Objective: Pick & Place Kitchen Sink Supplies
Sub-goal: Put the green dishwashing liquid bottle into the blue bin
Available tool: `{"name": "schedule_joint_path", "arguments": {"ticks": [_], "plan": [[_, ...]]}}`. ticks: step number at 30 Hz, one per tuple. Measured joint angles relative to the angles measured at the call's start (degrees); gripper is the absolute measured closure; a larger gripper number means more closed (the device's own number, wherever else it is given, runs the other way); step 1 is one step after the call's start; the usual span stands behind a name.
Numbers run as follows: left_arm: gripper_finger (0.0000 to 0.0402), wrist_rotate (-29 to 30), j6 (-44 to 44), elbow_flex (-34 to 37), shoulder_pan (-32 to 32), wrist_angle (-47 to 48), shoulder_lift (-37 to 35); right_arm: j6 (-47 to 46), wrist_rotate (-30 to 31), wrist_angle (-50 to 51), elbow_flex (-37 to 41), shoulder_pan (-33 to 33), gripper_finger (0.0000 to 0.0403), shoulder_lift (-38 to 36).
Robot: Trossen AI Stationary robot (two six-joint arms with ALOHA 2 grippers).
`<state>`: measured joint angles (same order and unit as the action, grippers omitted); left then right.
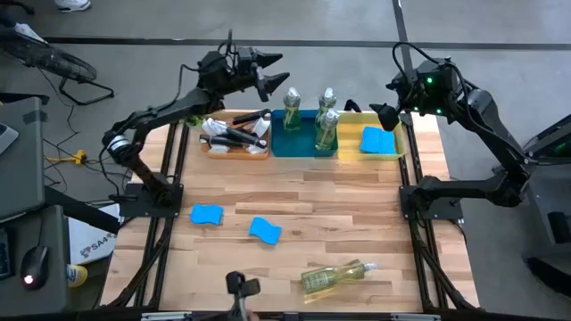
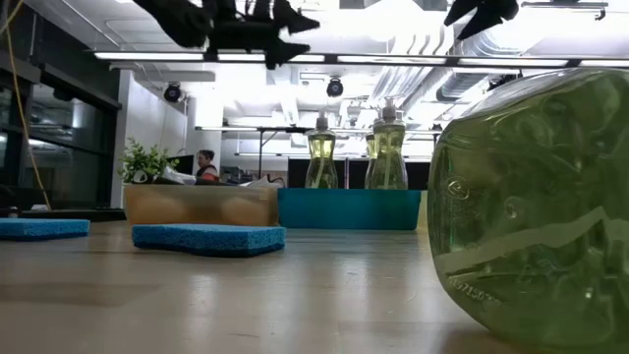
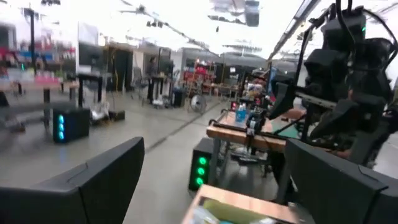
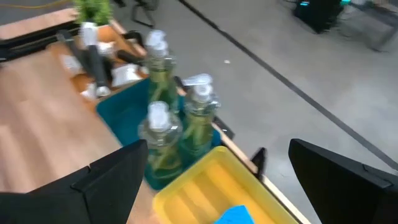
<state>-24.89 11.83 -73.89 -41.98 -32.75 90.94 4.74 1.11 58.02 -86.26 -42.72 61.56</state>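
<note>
Three clear bottles of yellow-green liquid (image 1: 314, 118) stand upright in a teal tray (image 1: 290, 144) at the table's far edge. Black brushes with white heads (image 1: 234, 134) lie in a wooden tray (image 1: 234, 152) to its left. Two blue sponges lie in a yellow tray (image 1: 352, 153) to its right. Two more blue sponges (image 1: 207, 214) (image 1: 265, 230) lie flat on the table. A fourth bottle (image 1: 337, 275) lies on its side near the front edge. My left gripper (image 1: 272, 76) is open, high above the far edge. My right gripper (image 1: 384, 114) is open above the yellow tray's far end.
A small green plant (image 4: 93, 9) stands by the wooden tray. The middle of the wooden table (image 1: 339, 209) is bare board. The lying bottle (image 2: 531, 216) fills the near right of the low view. A person (image 2: 206, 165) sits in the room far behind the table.
</note>
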Motion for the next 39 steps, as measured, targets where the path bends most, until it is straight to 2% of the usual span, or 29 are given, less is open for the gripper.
{"name": "schedule_joint_path", "arguments": {"ticks": [6, 10, 15, 20, 33, 36, 39], "plan": [[0.0021, 0.11, 4.27, 0.0, 0.3, 15.75, -8.47, 1.26, -9.45, 0.02, 0.0, 0.0, 0.0018, 0.0], [0.0021, 2.26, 8.03, 0.02, 2.54, 26.0, -13.55, 3.26, -14.51, -0.05, 0.0, 0.02, 0.0018, 0.0], [0.0021, 8.2, 11.93, 0.02, 8.67, 34.76, -18.69, 4.65, -22.42, -1.01, 1.21, 0.02, 0.0018, -0.05], [0.0021, 16.39, 15.31, 0.02, 17.62, 40.12, -21.2, 5.2, -29.9, -1.81, 4.62, 2.23, 0.0018, -0.11], [0.0021, 40.03, 33.57, 0.05, 42.04, 54.84, -20.76, 6.86, -30.06, 0.42, 9.82, 14.94, 0.0018, -2.93], [0.0021, 43.82, 37.36, 0.0, 46.99, 55.78, -19.48, 6.18, -29.97, 0.83, 11.72, 16.79, 0.0018, -4.97], [0.0021, 45.04, 41.01, 0.02, 50.34, 56.82, -17.11, 4.79, -29.92, 0.84, 14.44, 18.21, 0.0018, -7.38]]}}
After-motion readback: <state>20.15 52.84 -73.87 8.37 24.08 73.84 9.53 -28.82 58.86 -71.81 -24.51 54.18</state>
